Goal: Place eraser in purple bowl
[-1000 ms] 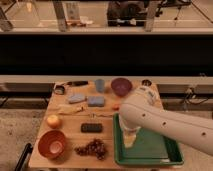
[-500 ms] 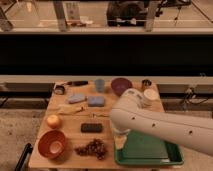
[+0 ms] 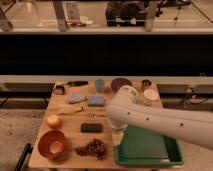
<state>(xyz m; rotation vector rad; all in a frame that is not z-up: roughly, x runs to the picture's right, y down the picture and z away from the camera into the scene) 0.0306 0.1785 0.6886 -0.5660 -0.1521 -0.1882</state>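
The eraser point(image 3: 91, 127) is a small flat black block lying on the wooden table point(image 3: 70, 160), left of centre. The purple bowl point(image 3: 120, 83) stands at the table's back edge, partly behind my white arm point(image 3: 150, 120). The arm reaches in from the right across the table. My gripper point(image 3: 117, 136) hangs below the arm's end, over the left edge of the green tray point(image 3: 147, 149), a short way right of the eraser and apart from it.
An orange bowl point(image 3: 52, 144) and grapes point(image 3: 93, 148) sit at the front left, with an apple point(image 3: 53, 120) behind them. Two blue pads point(image 3: 76, 98) point(image 3: 96, 101), a blue cup point(image 3: 100, 85) and a white cup point(image 3: 150, 94) lie further back.
My arm has swung left across the table, and its end has moved from over the green tray to the tray's left edge, closer to the eraser. The objects have not moved.
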